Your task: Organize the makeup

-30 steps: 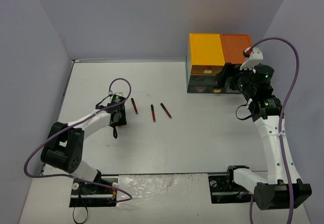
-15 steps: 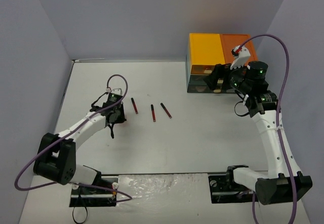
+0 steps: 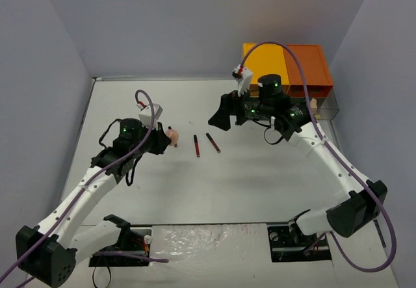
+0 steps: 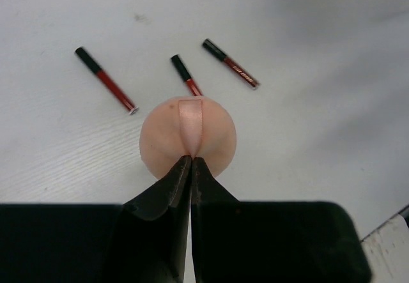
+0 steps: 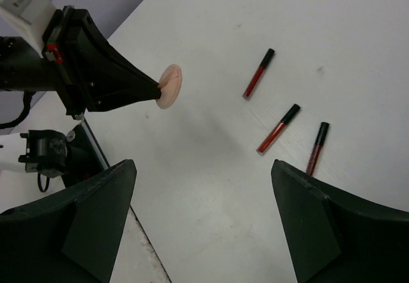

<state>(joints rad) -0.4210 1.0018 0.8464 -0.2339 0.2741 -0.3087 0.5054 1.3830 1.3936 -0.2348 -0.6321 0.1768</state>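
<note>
My left gripper (image 4: 191, 160) is shut on the edge of a round peach-beige sponge (image 4: 187, 136), pinching a crease into it and holding it off the white table. In the top view that sponge (image 3: 171, 141) hangs at the gripper tip, over the leftmost stick and left of the other two. Three dark red sticks lie below and beyond it: one on the left (image 4: 105, 80), one in the middle (image 4: 186, 75), one on the right (image 4: 231, 63). My right gripper (image 5: 204, 222) hovers open above the table with nothing between its fingers, looking down at the sticks (image 5: 278, 128) and the held sponge (image 5: 170, 86).
The drawer unit with a yellow and orange top (image 3: 286, 67) stands at the back right, and a clear drawer (image 3: 325, 107) sticks out on its right side. The left wall and the table's front edge bound the area.
The left gripper closed on the sponge, lifted it and swung right toward the sticks. The right arm left the drawer unit and swung left over the table's middle.
</note>
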